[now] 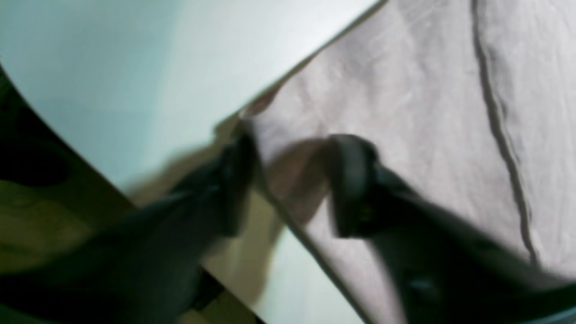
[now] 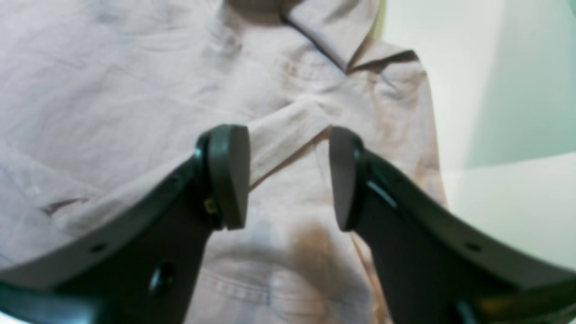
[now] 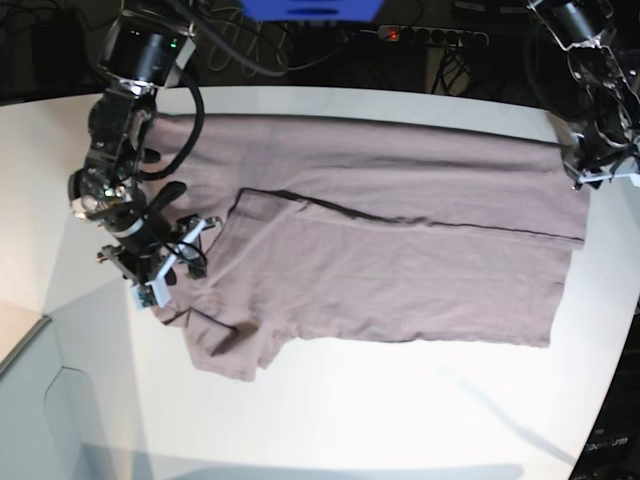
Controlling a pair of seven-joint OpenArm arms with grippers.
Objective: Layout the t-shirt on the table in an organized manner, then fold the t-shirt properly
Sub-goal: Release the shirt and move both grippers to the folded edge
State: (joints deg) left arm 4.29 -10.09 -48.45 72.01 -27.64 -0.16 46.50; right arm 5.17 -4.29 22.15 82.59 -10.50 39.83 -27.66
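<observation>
The mauve-brown t-shirt [image 3: 400, 260] lies spread across the white table [image 3: 400, 400], with one long fold line running through its middle. My right gripper [image 3: 165, 262] hovers over the sleeve end at the left. In the right wrist view my right gripper [image 2: 287, 177] is open, with a raised ridge of the t-shirt [image 2: 112, 90] between the fingers, not pinched. My left gripper [image 3: 598, 170] is at the hem end on the far right. In the blurred left wrist view my left gripper [image 1: 292, 184] is open above a corner of the t-shirt [image 1: 405, 90], the hem edge running between its fingers.
A power strip [image 3: 440, 35], cables and a blue object [image 3: 310, 8] lie behind the table's back edge. The table's edge drops off at the lower left [image 3: 30, 340]. In the left wrist view the table [image 1: 135, 67] ends in a curved edge close to my left gripper.
</observation>
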